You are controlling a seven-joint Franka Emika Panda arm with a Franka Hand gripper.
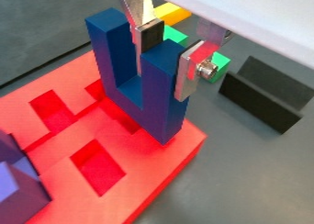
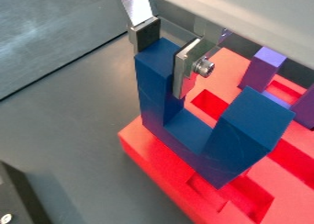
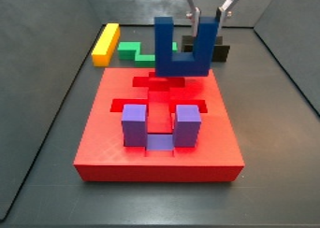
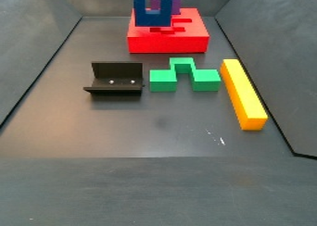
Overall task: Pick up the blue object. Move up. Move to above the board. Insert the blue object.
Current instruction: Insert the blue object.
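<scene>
Nearest the wrist cameras, the dark blue U-shaped block (image 1: 145, 81) hangs pinched by 1 prong in the silver two-finger gripper (image 1: 168, 55) just above the large red recessed board (image 3: 156, 143), so insertion seems next: lower it straight into a matching recess.

The gripper (image 3: 208, 24) clamped one prong of the blue object (image 3: 182, 48), which stood at the far end of the board (image 3: 112, 138). On the board, the purple block (image 3: 160, 123) sat at the near end. Off the board, the fixture (image 4: 114, 80), green block (image 4: 184, 75) and yellow bar (image 4: 243, 93) crowded the floor; elsewhere the floor lay open.
</scene>
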